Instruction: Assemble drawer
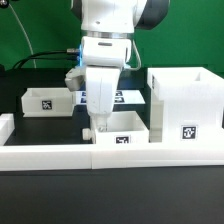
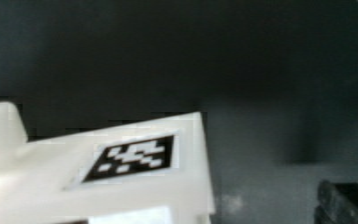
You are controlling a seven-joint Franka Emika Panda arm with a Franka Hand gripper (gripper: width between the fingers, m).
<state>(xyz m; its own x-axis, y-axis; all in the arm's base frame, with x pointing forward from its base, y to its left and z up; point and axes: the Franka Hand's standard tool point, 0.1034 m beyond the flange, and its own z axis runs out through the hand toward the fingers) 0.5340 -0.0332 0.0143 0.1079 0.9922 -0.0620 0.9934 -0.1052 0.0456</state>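
Note:
The tall white box shell (image 1: 185, 103) stands at the exterior view's right, its tag facing front. One small open-top tray (image 1: 48, 100) sits at the left. A second tray (image 1: 124, 131) sits in the front middle against the border wall. My gripper (image 1: 93, 128) hangs low at this tray's left wall. In the wrist view the tagged wall of that tray (image 2: 137, 160) fills the near side, close under the gripper (image 2: 179, 214). One dark finger (image 2: 354, 202) shows far out to the side, not touching the tray. The other finger is hidden. The jaws look spread and hold nothing.
The long low white border wall (image 1: 60, 156) runs along the front, with a short piece (image 1: 5, 126) at the exterior view's left. The marker board (image 1: 128, 97) lies behind the arm. A green backdrop and a black cable are at the back.

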